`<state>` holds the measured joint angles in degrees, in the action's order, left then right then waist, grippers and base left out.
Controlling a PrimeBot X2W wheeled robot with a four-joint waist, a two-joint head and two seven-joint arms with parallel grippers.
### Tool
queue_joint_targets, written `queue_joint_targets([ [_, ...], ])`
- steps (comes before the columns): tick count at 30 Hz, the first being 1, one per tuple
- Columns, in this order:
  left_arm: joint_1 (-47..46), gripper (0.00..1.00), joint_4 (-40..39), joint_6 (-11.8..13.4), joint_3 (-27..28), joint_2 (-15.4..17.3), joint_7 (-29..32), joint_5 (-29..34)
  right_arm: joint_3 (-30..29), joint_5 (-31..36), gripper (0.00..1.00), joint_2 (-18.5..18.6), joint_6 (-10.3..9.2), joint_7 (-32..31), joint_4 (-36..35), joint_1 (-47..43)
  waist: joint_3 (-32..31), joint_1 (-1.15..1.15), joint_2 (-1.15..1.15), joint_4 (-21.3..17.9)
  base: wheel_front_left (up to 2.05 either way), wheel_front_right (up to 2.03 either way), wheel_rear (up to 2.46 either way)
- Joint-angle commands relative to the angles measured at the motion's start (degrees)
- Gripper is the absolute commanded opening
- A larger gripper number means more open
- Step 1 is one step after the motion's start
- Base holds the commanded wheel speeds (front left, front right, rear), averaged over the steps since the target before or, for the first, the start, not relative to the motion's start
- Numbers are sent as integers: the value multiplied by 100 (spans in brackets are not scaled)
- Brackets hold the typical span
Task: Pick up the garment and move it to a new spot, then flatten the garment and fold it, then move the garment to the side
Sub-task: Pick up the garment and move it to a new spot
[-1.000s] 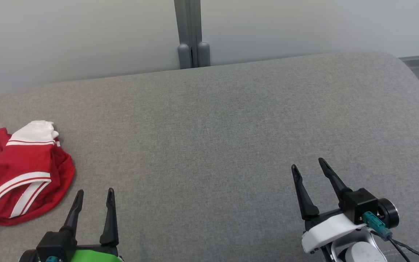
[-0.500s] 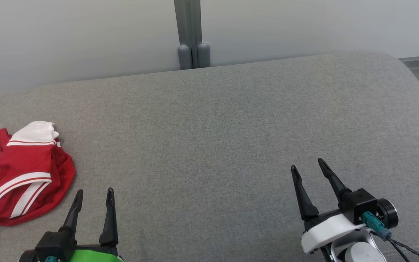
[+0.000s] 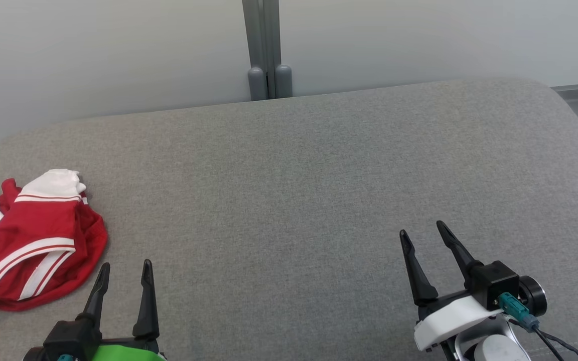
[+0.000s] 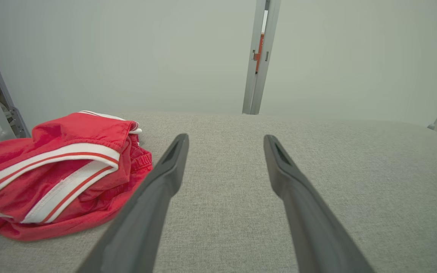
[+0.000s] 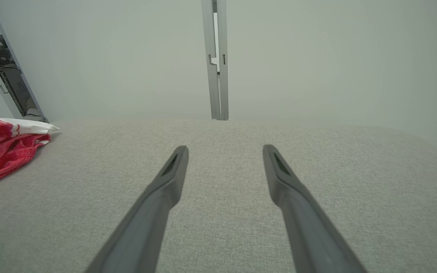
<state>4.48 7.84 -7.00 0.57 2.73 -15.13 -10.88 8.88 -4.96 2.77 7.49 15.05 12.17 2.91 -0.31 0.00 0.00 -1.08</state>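
Currently, you have the garment (image 3: 33, 240) lying in a crumpled heap at the left end of the grey fabric-covered desk (image 3: 289, 175), with part of it running off the head view's left edge. It is red with white bands and thin red-and-white stripes. From the gathered hem showing in the left wrist view (image 4: 63, 167) it may be a pair of sports shorts, though bunched as it is you cannot be sure. Your left gripper (image 3: 125, 264) sits low over the desk just to the right of the heap and nearer the robot, its fingers (image 4: 165, 178) spread wide and holding nothing; in the head view the nearer finger stands close to the red cloth but apart from it. Your right gripper (image 3: 422, 228) is well apart from the garment, over the bare right half of the desk, its fingers (image 5: 157, 197) likewise spread wide and empty. From the right wrist view the garment (image 5: 2, 148) shows far off at the left. Both grippers point toward the pale wall (image 3: 118, 50) behind the desk, where a grey post (image 3: 264, 50) rises at the middle.
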Motion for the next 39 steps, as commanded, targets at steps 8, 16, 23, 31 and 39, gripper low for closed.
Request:
queue_joint_targets([
  [8, 28, 100, -49, 50, -11, 28, -4, 87, -9, -22, 100, 19, 0, 18, -20, -100, 5, 0, 0, 399, 0, 0, 0],
  [16, 93, 100, -108, 145, -59, 28, -4, 131, 5, -24, 100, 19, -1, 18, 5, -195, -44, 0, 0, 1055, 0, 0, 0],
  [23, 231, 100, -184, 218, 49, 27, -4, 177, 70, -65, 100, 20, -1, 18, 18, -257, -118, 0, 0, 1620, 0, 0, 0],
  [31, 330, 100, -270, 235, 166, 27, -4, 233, 134, -90, 100, 19, -1, 18, 23, -309, -190, 0, 0, 2170, 0, 0, 0],
  [39, 408, 100, -307, 220, 238, 27, -4, 261, 136, -110, 100, 20, -1, 18, 9, -396, -269, 0, 0, 2550, 0, 0, 0],
])
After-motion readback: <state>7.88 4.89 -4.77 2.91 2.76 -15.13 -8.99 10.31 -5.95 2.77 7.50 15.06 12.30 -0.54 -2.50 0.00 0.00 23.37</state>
